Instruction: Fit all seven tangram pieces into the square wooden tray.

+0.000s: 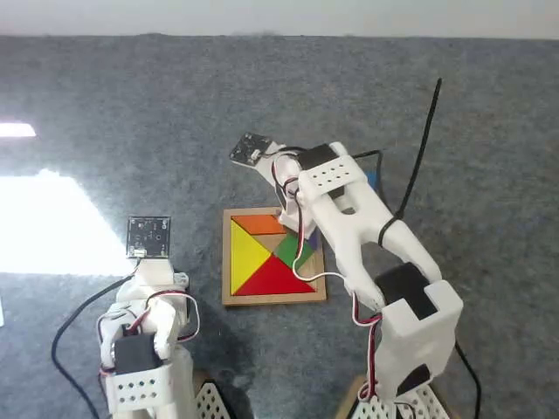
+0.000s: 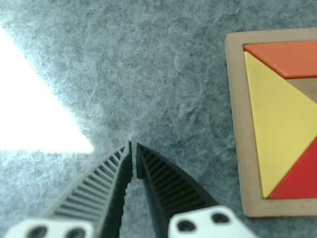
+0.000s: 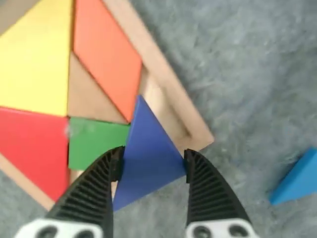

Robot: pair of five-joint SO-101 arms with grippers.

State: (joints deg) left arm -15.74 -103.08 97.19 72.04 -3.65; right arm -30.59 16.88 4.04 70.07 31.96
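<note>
The square wooden tray [image 1: 262, 299] lies on the grey mat [image 1: 131, 113] between the two arms, nearer the right one. Inside it sit a large yellow triangle [image 1: 247, 255] and a large red triangle [image 1: 275, 278], edge to edge. An orange piece [image 1: 258, 224] lies along the far rim, and a small green piece [image 1: 288, 249] sits beside the red one. A patch of bare wood [image 3: 89, 99] shows between the yellow, orange and green pieces. The right claw [image 3: 152, 161] is over one corner of the tray, clamped on a dark blue triangle [image 3: 148, 158], one finger against each side of it. The triangle's tip points in towards the orange piece and its wide end hangs out past the rim; whether it touches the tray cannot be told. A light blue piece [image 3: 294, 181] lies on the mat outside the tray, well apart from the claw. The left claw [image 2: 134, 148] is low over the mat beside the tray's other side, its fingers pressed together with nothing between them, next to a bright patch of light [image 1: 52, 218]
</note>
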